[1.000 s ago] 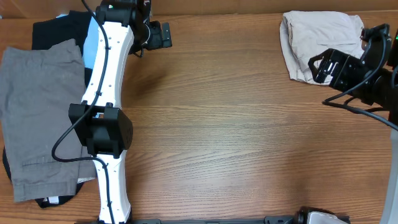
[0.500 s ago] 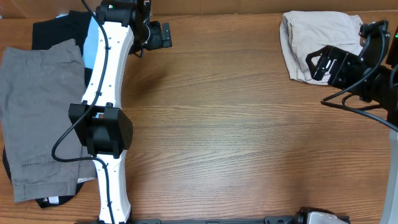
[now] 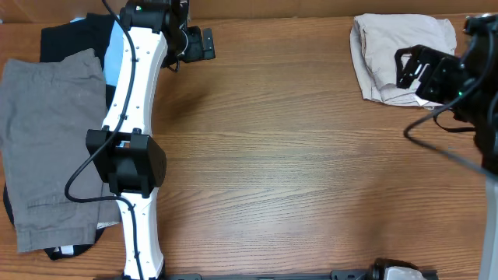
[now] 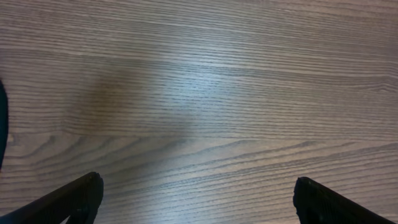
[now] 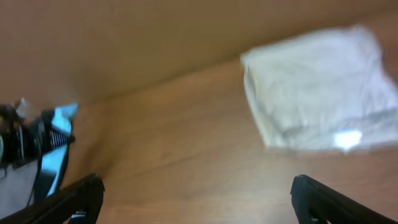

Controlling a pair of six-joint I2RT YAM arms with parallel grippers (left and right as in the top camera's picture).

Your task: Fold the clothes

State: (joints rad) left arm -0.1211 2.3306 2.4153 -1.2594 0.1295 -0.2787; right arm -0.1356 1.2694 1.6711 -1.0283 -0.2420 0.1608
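Cream shorts lie folded in a compact stack at the upper right of the overhead frame, on the wood-grain table; the right gripper, fingers apart and empty, hangs over their lower right edge; the left gripper, fingers likewise apart, sits at top centre-left above bare wood; grey shorts lie flat at the left edge, over a black and light-blue garment.

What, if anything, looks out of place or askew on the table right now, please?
Nothing looks spilled or damaged. The beige shorts lie folded at the table's far right corner, their lower edge slightly uneven. The grey shorts lie unfolded over a black and light-blue garment. The left claw and right claw are open and empty.
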